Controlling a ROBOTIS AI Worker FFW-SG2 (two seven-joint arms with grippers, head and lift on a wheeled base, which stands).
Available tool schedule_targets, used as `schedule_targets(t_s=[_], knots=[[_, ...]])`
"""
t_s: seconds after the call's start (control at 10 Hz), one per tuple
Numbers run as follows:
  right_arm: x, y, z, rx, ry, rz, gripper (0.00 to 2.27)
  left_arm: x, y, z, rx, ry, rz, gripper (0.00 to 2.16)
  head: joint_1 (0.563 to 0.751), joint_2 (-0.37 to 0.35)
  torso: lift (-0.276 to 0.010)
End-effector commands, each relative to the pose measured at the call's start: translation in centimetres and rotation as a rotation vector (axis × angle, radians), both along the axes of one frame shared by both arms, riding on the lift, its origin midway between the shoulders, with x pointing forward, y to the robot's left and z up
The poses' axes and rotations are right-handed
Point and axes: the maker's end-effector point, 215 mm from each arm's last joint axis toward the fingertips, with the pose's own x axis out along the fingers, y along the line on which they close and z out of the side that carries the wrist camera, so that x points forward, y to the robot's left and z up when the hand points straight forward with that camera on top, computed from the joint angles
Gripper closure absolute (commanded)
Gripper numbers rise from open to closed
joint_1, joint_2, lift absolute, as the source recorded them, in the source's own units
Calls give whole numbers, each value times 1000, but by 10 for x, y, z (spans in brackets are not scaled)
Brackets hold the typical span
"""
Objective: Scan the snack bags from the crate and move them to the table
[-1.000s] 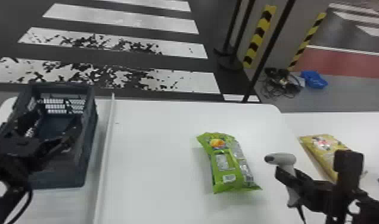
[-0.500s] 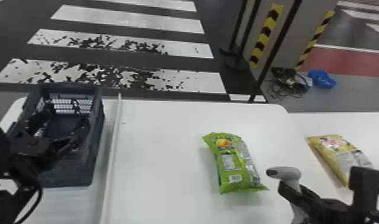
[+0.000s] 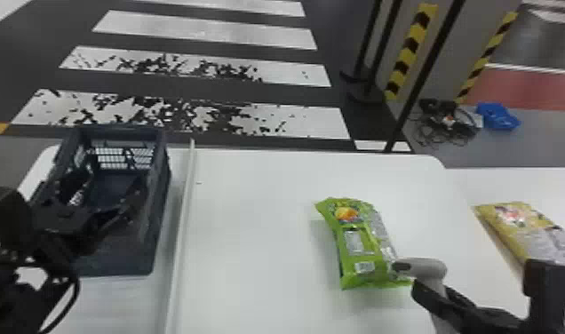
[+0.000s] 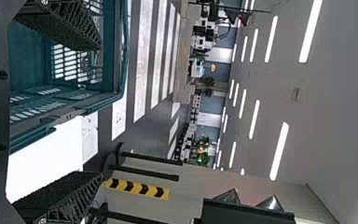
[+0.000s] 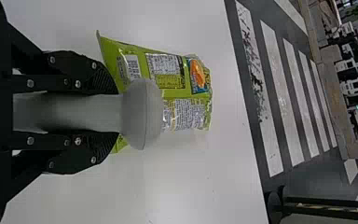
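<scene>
At lower right, my right gripper clasps the scanner; the green snack bag lies right of centre on the table. My left gripper, fingers parted, is over the crate, left.

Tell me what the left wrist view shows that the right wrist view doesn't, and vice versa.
Left wrist view: the crate, the open left gripper and ceiling lights.
Right wrist view: the green snack bag lying on the table, and the right gripper closed around the handle of a scanner.
Both: the table, white floor stripes and black posts.
</scene>
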Motion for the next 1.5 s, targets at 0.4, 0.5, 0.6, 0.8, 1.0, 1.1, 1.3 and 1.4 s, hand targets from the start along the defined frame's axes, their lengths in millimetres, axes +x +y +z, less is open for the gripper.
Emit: schedule_targets(t_s=[0.4,0.5,0.6,0.8,1.0,1.1,1.3,1.4], knots=[[6,10,-18,17,8,16,2243,-4,2,-1,0,1,3,33,695,-134,-95],[9,9,-20,11,5,15,2243,-4,2,0,0,0,3,33,695,-131,-95],[11,7,-21,8,4,12,2243,-4,4,1,1,-1,5,33,695,-128,-95],[11,6,-23,6,9,13,2243,-5,5,1,1,-1,7,33,695,-128,-95],[11,8,-23,9,9,14,2243,-5,6,1,1,-1,8,33,695,-127,-95],[13,6,-22,7,5,15,2243,-5,6,2,1,-3,8,33,695,-126,-95],[27,-15,-16,-8,-13,-17,2243,-5,5,2,1,-3,7,33,695,-130,-95],[38,-28,-14,-21,-23,-31,2243,-6,5,1,1,-1,5,33,695,-141,-95]])
